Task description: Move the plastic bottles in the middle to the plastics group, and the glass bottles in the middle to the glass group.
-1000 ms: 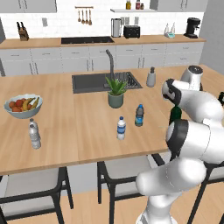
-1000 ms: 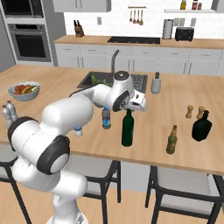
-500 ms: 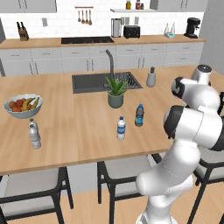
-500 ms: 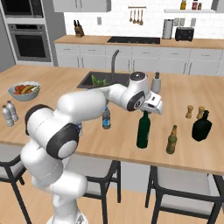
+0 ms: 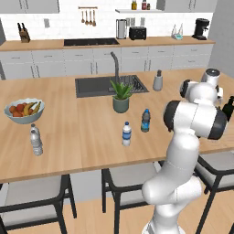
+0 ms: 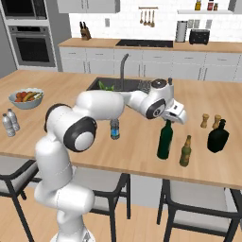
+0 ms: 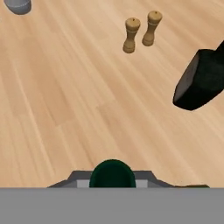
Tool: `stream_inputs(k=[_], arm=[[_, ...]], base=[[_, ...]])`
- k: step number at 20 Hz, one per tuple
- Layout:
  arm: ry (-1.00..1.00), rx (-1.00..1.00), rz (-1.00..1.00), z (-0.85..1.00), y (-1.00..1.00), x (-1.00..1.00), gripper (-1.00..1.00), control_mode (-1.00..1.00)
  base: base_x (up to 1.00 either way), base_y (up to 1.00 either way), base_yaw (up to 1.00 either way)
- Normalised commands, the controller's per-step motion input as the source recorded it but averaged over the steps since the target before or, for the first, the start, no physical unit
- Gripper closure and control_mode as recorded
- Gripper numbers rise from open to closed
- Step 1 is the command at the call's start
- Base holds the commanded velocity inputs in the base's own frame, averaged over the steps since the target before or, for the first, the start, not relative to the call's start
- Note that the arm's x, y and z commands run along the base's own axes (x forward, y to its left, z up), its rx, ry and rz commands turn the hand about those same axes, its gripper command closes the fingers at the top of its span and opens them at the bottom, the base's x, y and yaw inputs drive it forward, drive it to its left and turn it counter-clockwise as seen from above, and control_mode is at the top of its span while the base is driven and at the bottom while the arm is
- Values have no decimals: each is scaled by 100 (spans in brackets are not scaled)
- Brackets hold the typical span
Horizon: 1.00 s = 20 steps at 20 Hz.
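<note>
Dark green glass catches the eye first: the tall green bottle (image 6: pixel 165 139) stands upright on the wooden surface (image 6: pixel 142 146), with the gripper (image 6: pixel 176 115) right at its neck. From the hand camera the bottle top (image 7: pixel 112 174) sits at 6 o'clock, tight against the gripper body, but the fingers are hidden, so I cannot tell whether they are clamped on the neck or apart.

Just beside the green bottle, at its 3 o'clock in the right base view, stands the small olive-brown bottle (image 6: pixel 185 151). Further toward 2 o'clock is the squat blackish bottle (image 6: pixel 218 136), which also shows at 2 o'clock in the hand view (image 7: pixel 202 78). Two wooden shakers (image 6: pixel 210 121) stand near it, toward the far edge; in the hand view they sit at 12 o'clock (image 7: pixel 141 30).

In the left base view, two water bottles remain mid-surface: the clear one with the blue cap (image 5: pixel 126 134) and the blue-tinted one (image 5: pixel 145 121) at its 2 o'clock, close together. Well apart, at 9 o'clock, stand two clear, pale bottles (image 5: pixel 36 140), with a fruit bowl (image 5: pixel 23 111) behind them. A potted plant (image 5: pixel 121 97) sits by the sink (image 5: pixel 91 87).
</note>
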Motion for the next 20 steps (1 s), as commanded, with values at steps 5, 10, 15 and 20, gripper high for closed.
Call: stream_inputs(k=[5,10,15,20], arm=[[0,2,-4,-14,-49,46,100,-100],[0,1,-8,-24,-37,35,100,-100],[-13,-3,-4,-32,-6,1,100,-100],[-4,-5,0,0,0,0,100,-100]], base=[[0,0,0],[0,0,0],[0,0,0],[0,0,0]])
